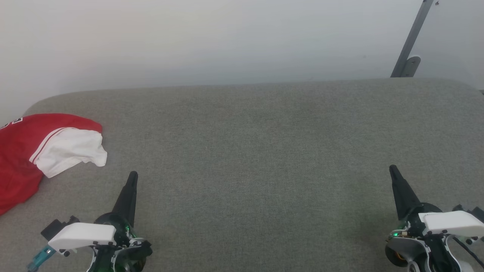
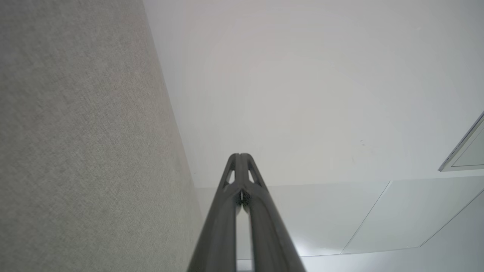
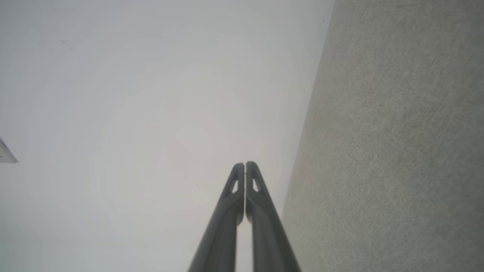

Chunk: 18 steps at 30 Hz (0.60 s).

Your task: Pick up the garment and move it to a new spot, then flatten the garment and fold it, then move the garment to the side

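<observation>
The garment, a red shirt with a white sleeve and striped trim, lies crumpled at the far left edge of the grey cushioned surface in the head view, partly cut off by the frame. My left gripper hovers at the lower left, shut and empty, a short way right of the white sleeve and apart from it. My right gripper stands at the lower right, shut and empty, far from the garment. In the wrist views the left gripper and the right gripper have their fingertips pressed together.
A pale wall rises behind the surface's far edge. A grey metal strut leans against the wall at the back right. The broad middle of the grey surface lies between my two grippers.
</observation>
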Available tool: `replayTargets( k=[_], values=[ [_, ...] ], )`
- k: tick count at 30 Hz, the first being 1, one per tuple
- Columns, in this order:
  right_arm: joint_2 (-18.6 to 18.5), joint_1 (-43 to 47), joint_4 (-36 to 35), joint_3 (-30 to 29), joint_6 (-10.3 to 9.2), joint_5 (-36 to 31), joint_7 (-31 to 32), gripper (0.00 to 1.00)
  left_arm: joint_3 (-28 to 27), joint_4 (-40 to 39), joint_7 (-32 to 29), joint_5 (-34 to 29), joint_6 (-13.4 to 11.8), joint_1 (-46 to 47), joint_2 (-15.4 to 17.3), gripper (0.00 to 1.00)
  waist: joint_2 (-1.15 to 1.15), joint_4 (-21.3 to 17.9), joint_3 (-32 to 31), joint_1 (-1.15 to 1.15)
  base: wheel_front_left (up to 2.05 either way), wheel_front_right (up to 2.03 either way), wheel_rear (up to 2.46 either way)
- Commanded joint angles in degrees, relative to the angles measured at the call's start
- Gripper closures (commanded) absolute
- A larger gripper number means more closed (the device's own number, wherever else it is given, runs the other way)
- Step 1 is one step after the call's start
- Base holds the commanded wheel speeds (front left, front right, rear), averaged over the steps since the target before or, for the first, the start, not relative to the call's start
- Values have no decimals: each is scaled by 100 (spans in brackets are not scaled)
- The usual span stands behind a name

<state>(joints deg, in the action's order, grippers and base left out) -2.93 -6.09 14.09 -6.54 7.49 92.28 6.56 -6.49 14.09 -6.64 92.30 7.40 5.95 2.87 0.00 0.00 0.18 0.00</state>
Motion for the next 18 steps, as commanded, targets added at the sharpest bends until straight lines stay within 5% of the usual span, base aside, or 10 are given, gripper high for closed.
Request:
replayTargets(
  k=[1, 9, 10, 18],
  values=[
    [18, -26, -12, -3, 0, 27, 8, 100, -8, -5, 2, 22, 17, 63, -16, 100, 0, 0, 0, 0, 0, 0, 0],
    [18, -26, -12, -2, 0, 27, 8, 100, -8, -6, 2, 22, 17, 63, -16, 100, 0, 0, 0, 0, 0, 0, 0],
    [0, 0, 0, 0, 0, 0, 0, 0, 0, 0, 0, 0, 0, 0, 0, 0, 0, 0, 0, 0, 0, 0, 0],
    [22, 230, 174, 60, -1, -43, -78, 0, 25, 149, 44, 19, -15, -219, -19, 0, 0, -2, 0, 0, 0, 0, 0]
  ],
)
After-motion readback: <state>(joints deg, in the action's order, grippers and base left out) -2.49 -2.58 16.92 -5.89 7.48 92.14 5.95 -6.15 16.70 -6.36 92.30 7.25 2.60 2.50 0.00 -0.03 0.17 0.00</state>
